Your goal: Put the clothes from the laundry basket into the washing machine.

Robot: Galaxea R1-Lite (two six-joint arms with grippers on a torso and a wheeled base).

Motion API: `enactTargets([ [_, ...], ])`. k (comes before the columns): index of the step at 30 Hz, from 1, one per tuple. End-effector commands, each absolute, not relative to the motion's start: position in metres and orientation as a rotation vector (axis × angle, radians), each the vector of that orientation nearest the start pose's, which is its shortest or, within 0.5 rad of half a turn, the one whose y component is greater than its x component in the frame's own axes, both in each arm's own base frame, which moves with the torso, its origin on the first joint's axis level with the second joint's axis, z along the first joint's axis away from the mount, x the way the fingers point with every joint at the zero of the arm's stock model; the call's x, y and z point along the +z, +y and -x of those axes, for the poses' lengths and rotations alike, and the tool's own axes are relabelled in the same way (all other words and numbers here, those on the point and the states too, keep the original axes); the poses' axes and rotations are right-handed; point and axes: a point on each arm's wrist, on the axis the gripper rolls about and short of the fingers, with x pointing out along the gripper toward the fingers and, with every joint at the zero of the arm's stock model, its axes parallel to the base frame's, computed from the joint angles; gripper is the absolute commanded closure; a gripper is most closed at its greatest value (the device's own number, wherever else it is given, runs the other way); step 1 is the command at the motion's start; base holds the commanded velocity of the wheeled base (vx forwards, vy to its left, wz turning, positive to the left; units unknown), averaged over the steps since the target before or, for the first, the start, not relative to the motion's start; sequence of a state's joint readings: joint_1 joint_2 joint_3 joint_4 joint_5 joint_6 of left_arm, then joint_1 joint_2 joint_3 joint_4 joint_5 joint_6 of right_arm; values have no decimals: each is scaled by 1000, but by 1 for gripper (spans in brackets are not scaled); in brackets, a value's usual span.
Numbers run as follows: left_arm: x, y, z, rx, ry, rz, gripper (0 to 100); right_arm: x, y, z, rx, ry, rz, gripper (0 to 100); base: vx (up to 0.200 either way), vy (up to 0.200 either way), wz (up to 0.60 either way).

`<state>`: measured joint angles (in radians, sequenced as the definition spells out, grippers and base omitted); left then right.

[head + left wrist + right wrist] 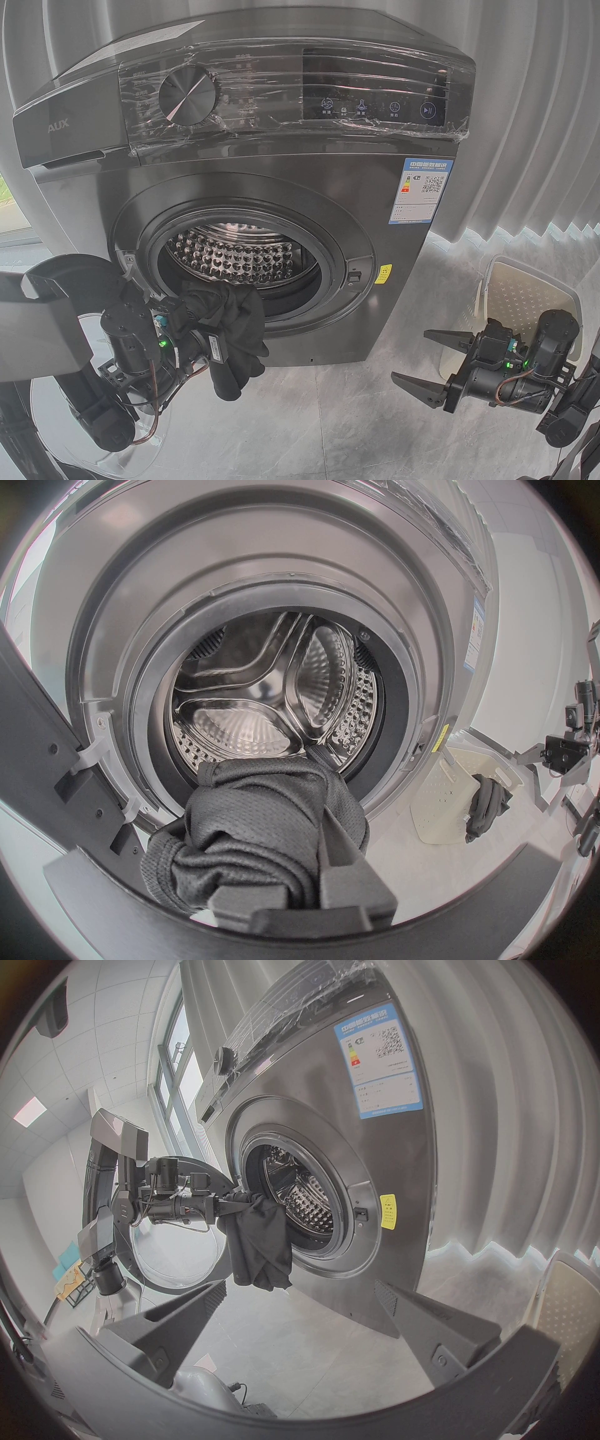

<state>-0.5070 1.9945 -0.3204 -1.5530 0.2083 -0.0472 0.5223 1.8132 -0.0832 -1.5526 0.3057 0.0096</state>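
Partly hidden: our left gripper [284,849] shows one finger [340,861] in its wrist view, with the other under cloth. In the head view our right arm covers much of the inside of the laundry basket [525,290].
Hard to tell: whether the garment's top edge lies past the drum's lip or only on it.
Floor: grey marbled tiles [325,425], with the machine and basket standing on them.
Room: a pale pleated curtain [537,125] behind the machine and a window [178,1079] off to its left.
Washing machine [269,181]: its door [81,272] is swung open to the left, and the steel drum [262,692] shows through the opening.
Black garment [234,331]: at the opening's lower rim, mostly hanging down the machine's front.
Left gripper: clamped on the black garment.
Right gripper [414,357]: fingers spread wide, holding nothing, above the floor beside the basket.
Basket: right of the machine, with a second dark garment [487,802] draped over its rim.
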Motion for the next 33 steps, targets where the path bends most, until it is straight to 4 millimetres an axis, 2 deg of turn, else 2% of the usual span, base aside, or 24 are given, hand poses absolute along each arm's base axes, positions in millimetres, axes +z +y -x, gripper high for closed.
enactTargets([
  [1,80,-132,-249,-293,117,6,100,97,109,-182,814,151,8,0,0,0,0],
  [7,80,-132,-249,-291,117,6,100,97,109,-181,816,151,8,0,0,0,600],
  [21,79,-133,-249,-293,121,4,100,96,112,-186,816,146,18,0,0,0,0],
  [28,78,-135,-253,-292,122,23,100,94,114,-185,834,122,92,0,0,0,0],
  [33,83,-139,-258,-362,95,37,100,94,115,-185,836,120,96,0,0,0,0],
])
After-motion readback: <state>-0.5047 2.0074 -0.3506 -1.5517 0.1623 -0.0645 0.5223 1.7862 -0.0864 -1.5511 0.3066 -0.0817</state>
